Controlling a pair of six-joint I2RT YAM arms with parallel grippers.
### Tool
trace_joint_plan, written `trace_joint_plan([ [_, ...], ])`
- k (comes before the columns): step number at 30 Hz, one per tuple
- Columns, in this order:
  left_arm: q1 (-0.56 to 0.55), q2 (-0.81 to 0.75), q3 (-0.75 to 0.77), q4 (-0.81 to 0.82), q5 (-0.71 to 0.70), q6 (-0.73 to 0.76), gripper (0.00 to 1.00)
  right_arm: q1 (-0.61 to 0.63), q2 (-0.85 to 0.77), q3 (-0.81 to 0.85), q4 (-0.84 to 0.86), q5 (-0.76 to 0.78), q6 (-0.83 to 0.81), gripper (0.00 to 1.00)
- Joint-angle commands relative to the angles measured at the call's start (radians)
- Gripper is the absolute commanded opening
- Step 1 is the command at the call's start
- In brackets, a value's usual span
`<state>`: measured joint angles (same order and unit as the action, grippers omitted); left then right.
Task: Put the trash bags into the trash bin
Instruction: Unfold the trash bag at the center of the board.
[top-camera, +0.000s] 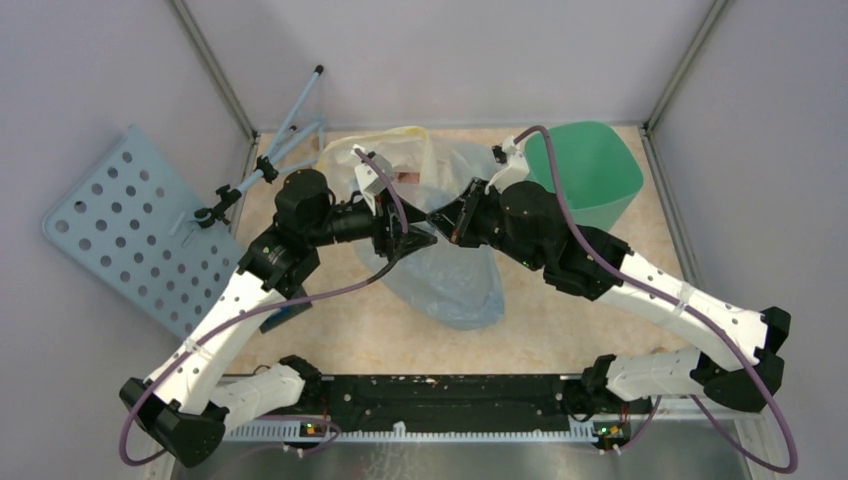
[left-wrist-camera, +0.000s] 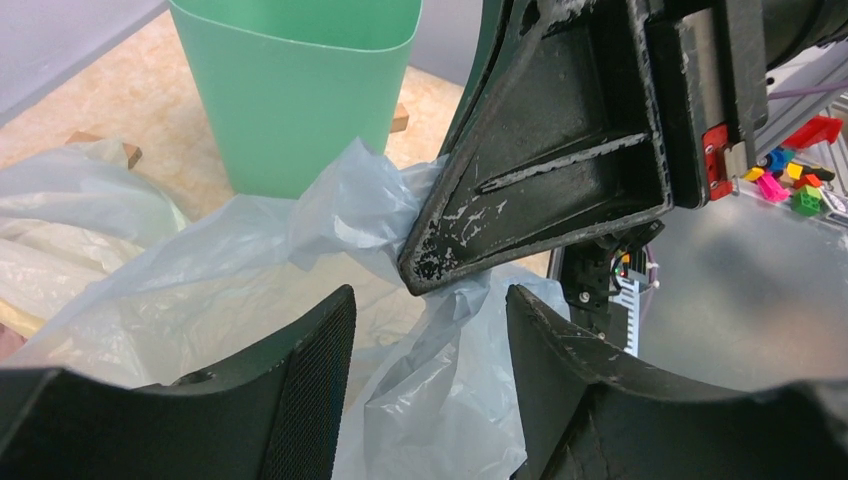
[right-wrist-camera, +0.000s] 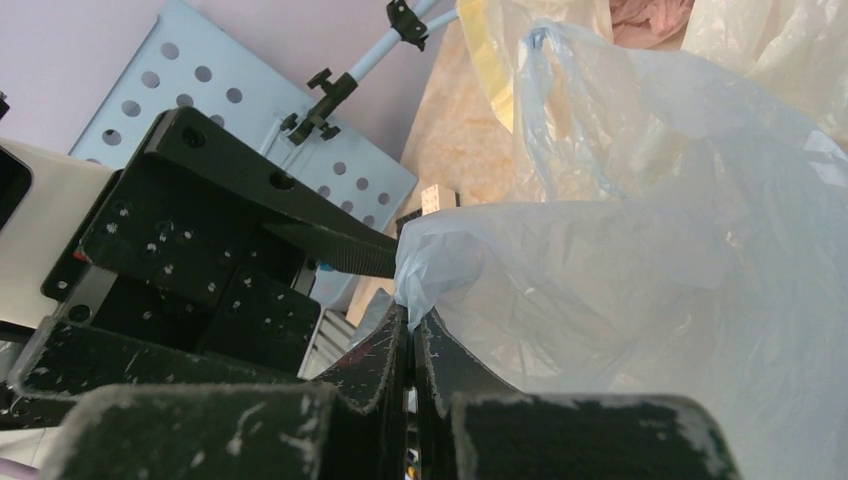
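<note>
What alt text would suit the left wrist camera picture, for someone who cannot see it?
The right pincer, shut, pinches a crumpled see-through pale-blue bag at centre frame. The left pincer stands open below, one finger on either side of the bag. A mint-green bin stands upright behind, a whitish bag at left.

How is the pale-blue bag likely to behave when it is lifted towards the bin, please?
Probably floppy: the pale-blue bag bunches into crinkled folds where the right gripper pinches it. It is likely very light, being thin and see-through. It may slip, since only a small bunch of plastic is gripped.
</note>
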<state>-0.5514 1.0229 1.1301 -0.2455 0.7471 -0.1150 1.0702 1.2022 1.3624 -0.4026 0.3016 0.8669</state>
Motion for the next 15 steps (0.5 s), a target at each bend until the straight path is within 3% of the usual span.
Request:
trace_joint_plan([
  [1,-0.004,-0.015,0.010,-0.003,-0.001,0.038,0.41,-0.004,0.004,0.041,0.046,0.001,-0.008,0.00],
  [3,-0.004,-0.009,0.015,-0.011,-0.011,0.039,0.19,-0.004,0.003,0.042,0.048,0.002,-0.008,0.00],
  [6,-0.004,-0.008,0.023,-0.015,-0.030,0.043,0.00,-0.004,0.002,0.039,0.044,0.007,-0.014,0.00],
  [7,-0.003,-0.010,0.023,-0.011,-0.044,0.037,0.00,-0.003,-0.002,0.037,0.039,0.016,-0.018,0.00],
  [8,-0.004,-0.012,0.023,-0.006,-0.058,0.023,0.00,-0.004,-0.007,0.035,0.032,0.026,-0.030,0.07],
  [11,-0.003,-0.004,0.030,-0.005,-0.097,-0.010,0.00,-0.004,-0.036,0.010,0.010,0.066,-0.102,0.41],
  [15,-0.002,0.019,0.042,-0.037,-0.154,-0.034,0.00,-0.003,-0.116,-0.055,-0.027,0.103,-0.219,0.49],
])
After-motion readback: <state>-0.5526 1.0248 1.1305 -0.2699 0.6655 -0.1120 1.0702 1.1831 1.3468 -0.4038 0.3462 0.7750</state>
